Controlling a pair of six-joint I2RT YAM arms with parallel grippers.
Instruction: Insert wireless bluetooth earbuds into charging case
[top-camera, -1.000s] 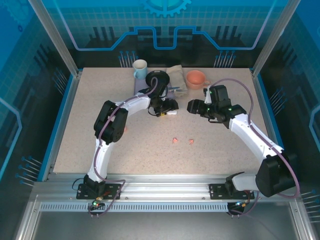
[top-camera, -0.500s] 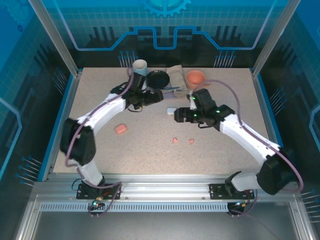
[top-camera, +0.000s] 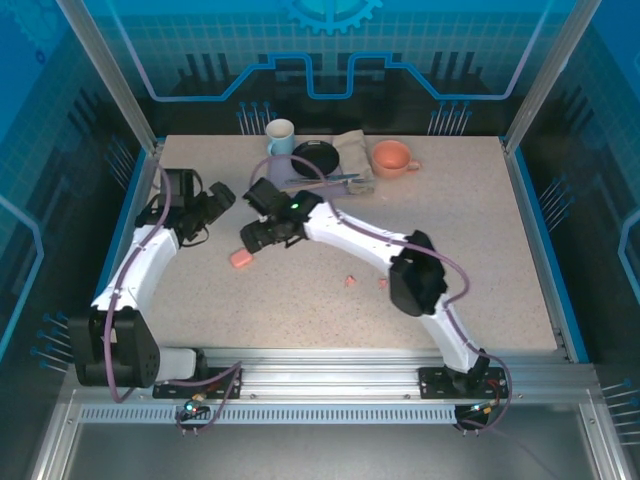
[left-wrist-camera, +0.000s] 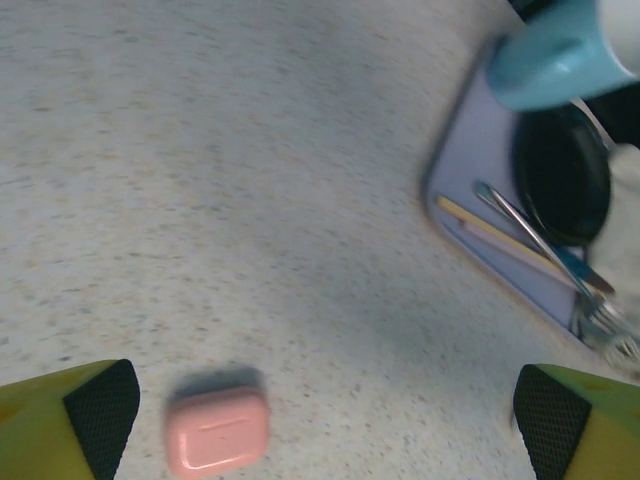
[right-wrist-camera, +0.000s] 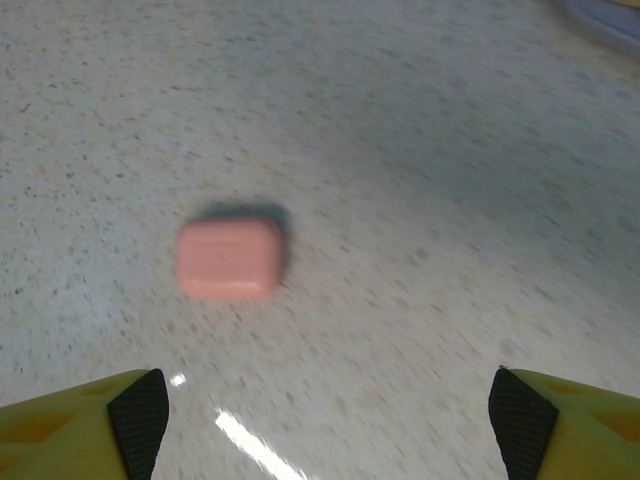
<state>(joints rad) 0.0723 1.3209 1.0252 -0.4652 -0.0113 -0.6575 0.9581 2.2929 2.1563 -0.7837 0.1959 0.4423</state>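
The top camera looked down from behind over the table (top-camera: 480, 250); both wrist cameras faced it closely, sharing the pink case (right-wrist-camera: 228, 258)

Bright, even overhead light; both wrist views are motion-blurred, the pink case (right-wrist-camera: 229, 258) soft-edged above a short shadow, glare streaking the desk (right-wrist-camera: 430, 180)

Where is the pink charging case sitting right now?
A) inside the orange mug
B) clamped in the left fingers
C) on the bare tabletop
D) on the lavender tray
C: the pink case lies flat on the speckled tabletop, with nothing gripping it.
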